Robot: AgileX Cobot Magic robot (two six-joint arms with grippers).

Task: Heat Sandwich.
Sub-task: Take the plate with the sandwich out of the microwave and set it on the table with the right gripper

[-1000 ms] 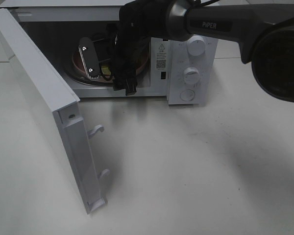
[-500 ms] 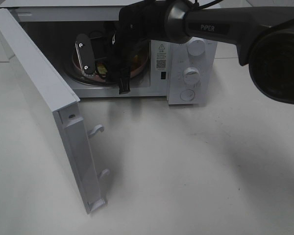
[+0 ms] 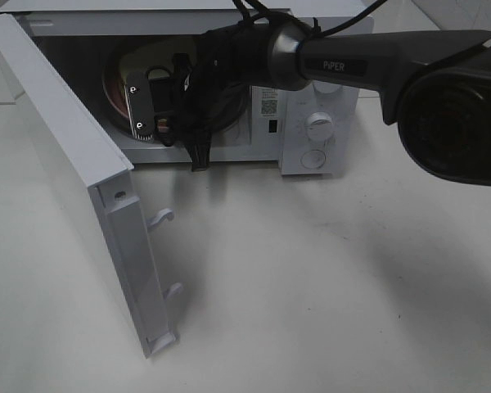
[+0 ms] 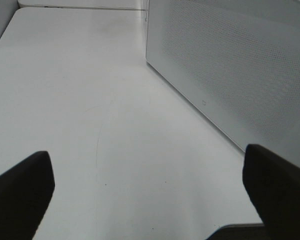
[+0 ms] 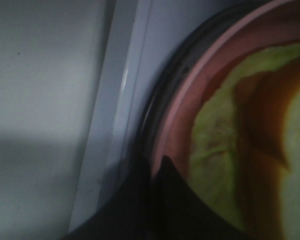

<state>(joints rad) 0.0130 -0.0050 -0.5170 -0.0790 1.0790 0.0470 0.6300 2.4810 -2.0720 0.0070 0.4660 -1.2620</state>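
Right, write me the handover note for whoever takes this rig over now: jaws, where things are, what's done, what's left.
Right gripper: inside the open microwave, jaws shut on the rim of the pink plate, which looks tilted.
Left gripper: jaws wide open, empty, over bare table beside the microwave's outer wall.
Sandwich: on the plate, inside the cavity.
Door: swung fully open.
Done: door opened, right gripper clamped on the plate holding the sandwich.
Left: whether the plate is going in or coming out cannot be told from this moment; confirm, then settle or withdraw it, release, and shut the door.
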